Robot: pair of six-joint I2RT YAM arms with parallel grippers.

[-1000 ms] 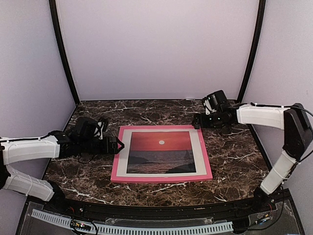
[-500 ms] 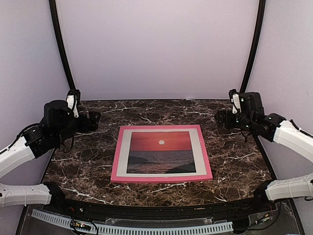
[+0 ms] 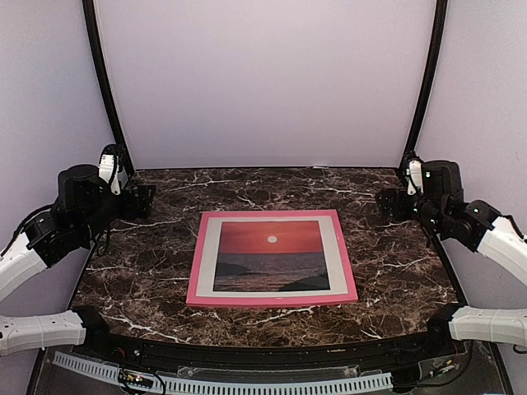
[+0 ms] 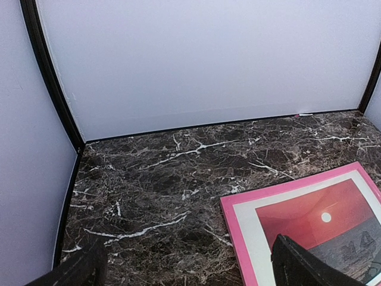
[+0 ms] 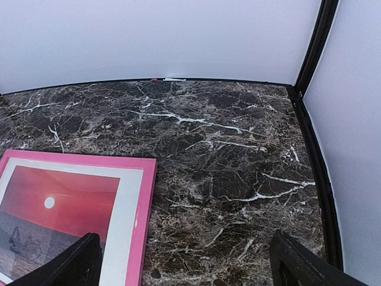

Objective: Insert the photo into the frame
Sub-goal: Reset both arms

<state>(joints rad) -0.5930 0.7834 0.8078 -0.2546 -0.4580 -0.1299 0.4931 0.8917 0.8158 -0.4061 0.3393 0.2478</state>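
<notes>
Dark marble table (image 3: 148, 271), lilac walls behind. The frame (image 3: 198, 271) is seen lying flat, face up, between and below the two grippers, with the photo (image 3: 272, 255) showing inside a white mat (image 3: 333, 255). The left gripper (image 3: 142, 201) and right gripper (image 3: 389, 204) are held raised, jaws spread wide, nothing gripped. Insertion is judged complete; only parking the arms is called for. No obstruction is noted.

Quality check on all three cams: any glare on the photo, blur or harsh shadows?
Top external: soft, even light, no obvious glare on the photo, everything sharp. Left wrist: marble and the frame in focus, no hotspots. Right wrist: likewise sharp, the table evenly lit, no hard shadows.
</notes>
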